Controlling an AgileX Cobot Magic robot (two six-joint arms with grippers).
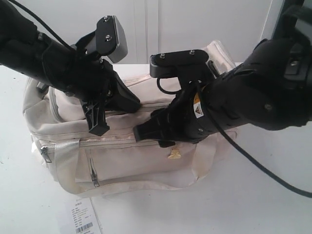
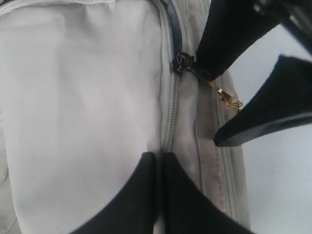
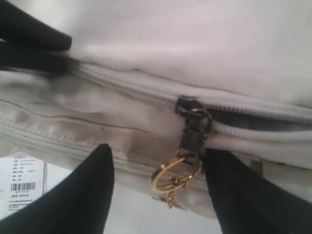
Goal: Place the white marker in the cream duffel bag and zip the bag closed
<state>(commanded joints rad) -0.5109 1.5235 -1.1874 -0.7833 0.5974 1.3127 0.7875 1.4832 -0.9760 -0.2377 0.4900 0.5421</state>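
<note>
- Lying lengthwise on the white worktop point(image 1: 253, 195), the cream duffel bag point(image 1: 146, 97) fills the middle of the exterior view, soft and slightly slumped.
- Webbing handle point(image 1: 146, 184): cream, draped along the bag's front face, close to the worktop.
- Top zip: closed on one side of the dark slider point(image 3: 192, 109); on the other side the two rows of teeth stand apart, with a dark gap between them.
- Gold ring pull point(image 3: 175, 175): hangs from the slider on a short dark tab, over the bag's side seam.
- Right tool point(image 3: 158, 148): fingers spread wide, one on each side of the ring pull. One finger sits right against the tab, but nothing is clamped.
- Left tool point(image 2: 160, 163): fingers fully shut. The tips hold nothing, close by the closed stretch of zip, a little way along from the slider.
- Both arms: black, reaching in from opposite sides of the exterior view, tips near each other above the bag's top.
- Paper label point(image 1: 83, 219): white, printed with a barcode, flat on the worktop just in front of the bag.
- Worktop surface: plain matt white, with soft shadow under the bag.
- Room: pale wall panels point(image 1: 195, 24) directly behind the worktop.
</note>
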